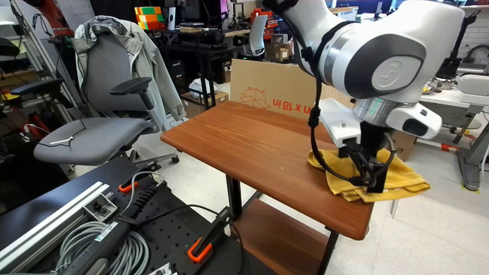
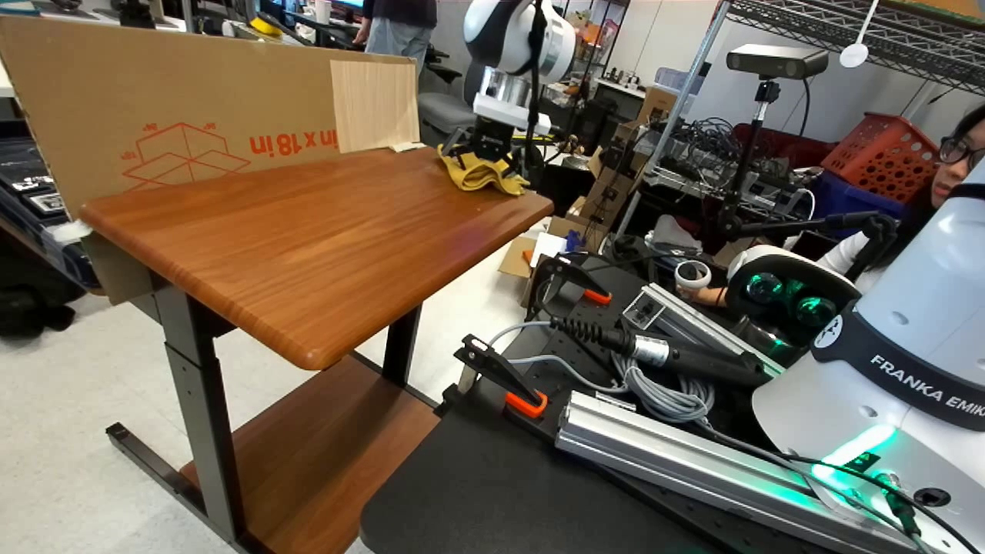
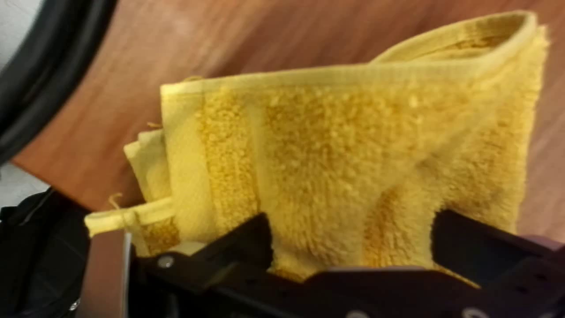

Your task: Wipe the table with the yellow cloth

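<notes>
Straddling part of the yellow cloth (image 1: 403,179) with a released pincer (image 3: 352,216), at one end of the counter (image 1: 244,137).
Showing a wide gap at the tips in the wrist view, with cloth across it and no clench in sight; can't tell the downforce. Got cloth folded and rumpled on the counter, partly past the edge in an exterior view. Could lose it over the side on an outward stroke: overhang plus no grip. Could skate over it on light pressure, or bunch it up on heavy. Could also snag the hanging cable (image 1: 314,118) on cloth or edge, given the low loop just beside. Probably calls for a firm pinch first, then inward strokes.
</notes>
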You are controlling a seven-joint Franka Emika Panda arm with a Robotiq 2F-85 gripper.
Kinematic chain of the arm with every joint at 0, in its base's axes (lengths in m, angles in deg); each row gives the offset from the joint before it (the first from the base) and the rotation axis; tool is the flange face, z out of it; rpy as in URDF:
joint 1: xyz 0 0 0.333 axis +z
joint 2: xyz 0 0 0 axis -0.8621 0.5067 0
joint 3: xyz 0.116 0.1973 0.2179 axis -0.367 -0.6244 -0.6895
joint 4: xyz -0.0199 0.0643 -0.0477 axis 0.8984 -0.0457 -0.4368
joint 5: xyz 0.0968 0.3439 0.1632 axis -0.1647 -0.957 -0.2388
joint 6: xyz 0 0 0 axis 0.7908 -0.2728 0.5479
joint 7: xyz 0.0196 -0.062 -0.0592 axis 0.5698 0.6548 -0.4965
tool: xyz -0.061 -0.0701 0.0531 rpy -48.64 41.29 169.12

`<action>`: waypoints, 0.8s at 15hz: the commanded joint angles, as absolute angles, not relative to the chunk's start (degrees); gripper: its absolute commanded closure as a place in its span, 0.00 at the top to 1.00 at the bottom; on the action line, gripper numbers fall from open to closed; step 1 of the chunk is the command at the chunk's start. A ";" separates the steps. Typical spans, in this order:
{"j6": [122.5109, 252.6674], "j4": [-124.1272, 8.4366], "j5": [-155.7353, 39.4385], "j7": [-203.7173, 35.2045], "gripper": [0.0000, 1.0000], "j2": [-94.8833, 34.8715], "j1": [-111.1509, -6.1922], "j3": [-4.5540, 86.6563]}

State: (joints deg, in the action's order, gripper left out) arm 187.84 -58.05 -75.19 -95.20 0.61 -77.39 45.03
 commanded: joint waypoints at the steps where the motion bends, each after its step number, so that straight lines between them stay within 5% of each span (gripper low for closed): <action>1: 187.16 -48.97 -75.15 -100.93 1.00 7.63 -71.79 44.38; 5: 185.53 -46.86 -73.96 -102.98 1.00 10.05 -66.05 43.12; 12: 189.20 -62.68 -71.61 -93.25 1.00 -0.51 -57.97 37.44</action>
State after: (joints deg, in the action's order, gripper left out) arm 185.98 -54.44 -72.44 -97.09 2.42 -60.17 40.41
